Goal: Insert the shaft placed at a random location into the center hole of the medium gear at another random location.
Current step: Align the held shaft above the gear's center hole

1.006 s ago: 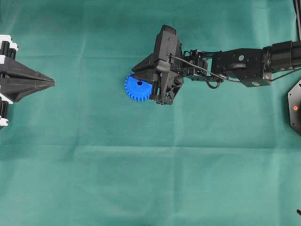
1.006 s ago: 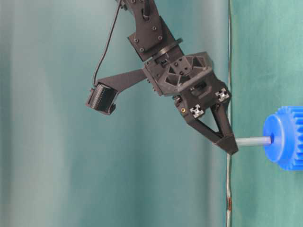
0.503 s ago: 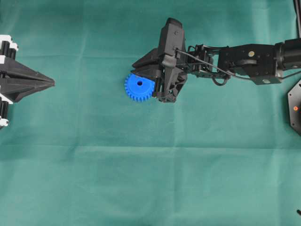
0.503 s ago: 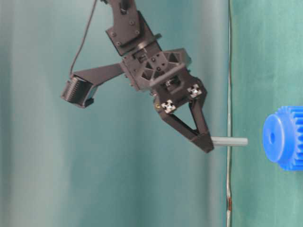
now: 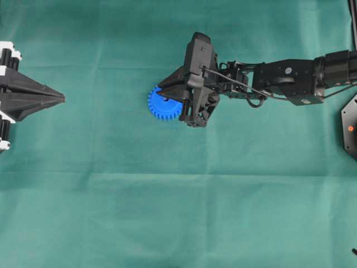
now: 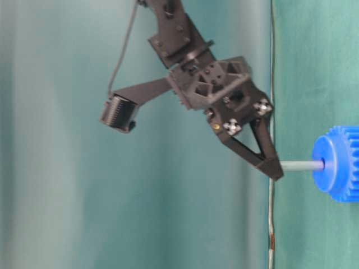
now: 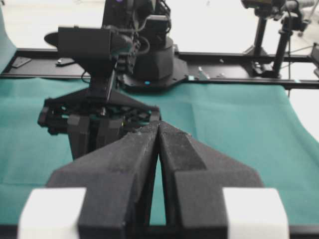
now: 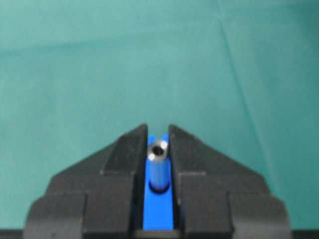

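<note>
On the green cloth (image 5: 111, 212), the right gripper (image 6: 274, 168) clenches the thin grey metal shaft (image 6: 300, 165) — its tip meeting the blue toothed gear (image 6: 339, 163)'s center hole (image 6: 323, 164), lined up for insertion; the left gripper (image 7: 158, 130) sits pressed together, idle.

Count at this moment, all views taken together:

- Gear (image 5: 160, 105): one, blue, toothed.
- Hole (image 6: 322, 164) in its hub: one.
- Shaft (image 6: 301, 165): one, grey.
- Grippers: two, the left gripper (image 5: 60, 99) and the right gripper (image 6: 275, 170).
- Fingers per gripper: two.
- Green cloth (image 5: 178, 212): one.
- Arm base (image 5: 350, 127), with one red light: one.
</note>
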Controlling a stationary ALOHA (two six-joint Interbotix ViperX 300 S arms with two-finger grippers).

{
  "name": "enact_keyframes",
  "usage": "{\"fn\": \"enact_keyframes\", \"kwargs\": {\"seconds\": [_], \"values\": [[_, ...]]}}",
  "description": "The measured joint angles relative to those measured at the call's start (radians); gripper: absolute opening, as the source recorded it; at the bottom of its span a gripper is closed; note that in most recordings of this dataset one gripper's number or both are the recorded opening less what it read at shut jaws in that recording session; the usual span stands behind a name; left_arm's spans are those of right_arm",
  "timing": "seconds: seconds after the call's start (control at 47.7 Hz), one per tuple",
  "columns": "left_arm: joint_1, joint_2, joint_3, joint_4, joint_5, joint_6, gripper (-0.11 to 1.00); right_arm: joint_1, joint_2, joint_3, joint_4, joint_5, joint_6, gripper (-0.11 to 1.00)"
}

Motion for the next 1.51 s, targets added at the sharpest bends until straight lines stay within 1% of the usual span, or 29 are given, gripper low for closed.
{"fn": "enact_keyframes", "kwargs": {"seconds": [0.545, 0.922, 1.069, 1.508], "values": [[0.0, 0.0, 0.0, 0.0, 0.0, 0.0, 0.0, 0.0, 0.005, 0.005, 0.005, -0.014, 0.002, 0.12], [0.0, 0.0, 0.0, 0.0, 0.0, 0.0, 0.0, 0.002, -0.078, 0.02, -0.003, -0.008, 0.0, 0.12], [0.0, 0.0, 0.0, 0.0, 0.0, 0.0, 0.0, 0.0, -0.072, 0.023, -0.003, -0.008, 0.0, 0.12], [0.0, 0.0, 0.0, 0.0, 0.0, 0.0, 0.0, 0.005, 0.008, 0.025, 0.006, -0.035, -0.002, 0.12]]}}
